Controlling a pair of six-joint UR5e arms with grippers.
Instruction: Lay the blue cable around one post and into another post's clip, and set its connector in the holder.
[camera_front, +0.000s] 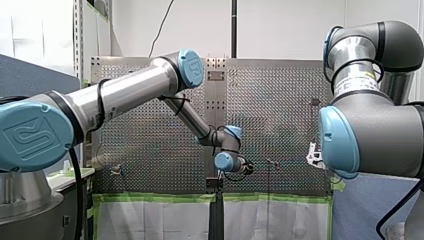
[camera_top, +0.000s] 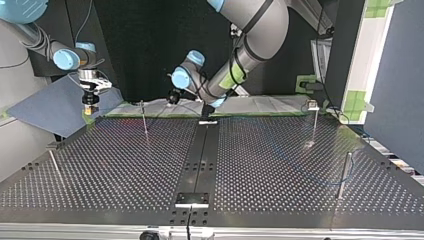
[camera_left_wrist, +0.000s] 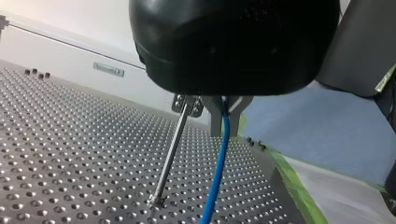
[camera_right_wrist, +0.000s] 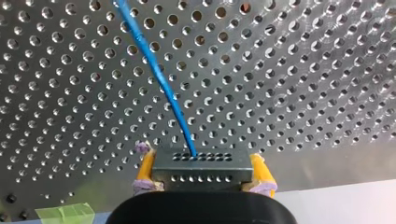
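Blue cable (camera_right_wrist: 159, 74) comes out of the dark connector (camera_right_wrist: 201, 161) and runs away over the metal table (camera_right_wrist: 303, 70), which is full of little holes. My right gripper (camera_right_wrist: 201, 172) pinches the connector tight between its yellow pads (camera_right_wrist: 144, 168). The connector sits flat between them, right by the table's edge. In the top view this gripper hangs by the table's far left corner.

My left gripper (camera_left_wrist: 226, 114) is black with metal fingers (camera_left_wrist: 214, 119). The cable drops down from between them, and they look pressed together on it. Just beside them stands a thin post (camera_left_wrist: 170, 158) with a small clip (camera_left_wrist: 187, 103) on its top. The cable hangs next to the post with a gap between them, and it is not in the clip. In the top view this post stands near the table's far edge, a bit left of the middle.
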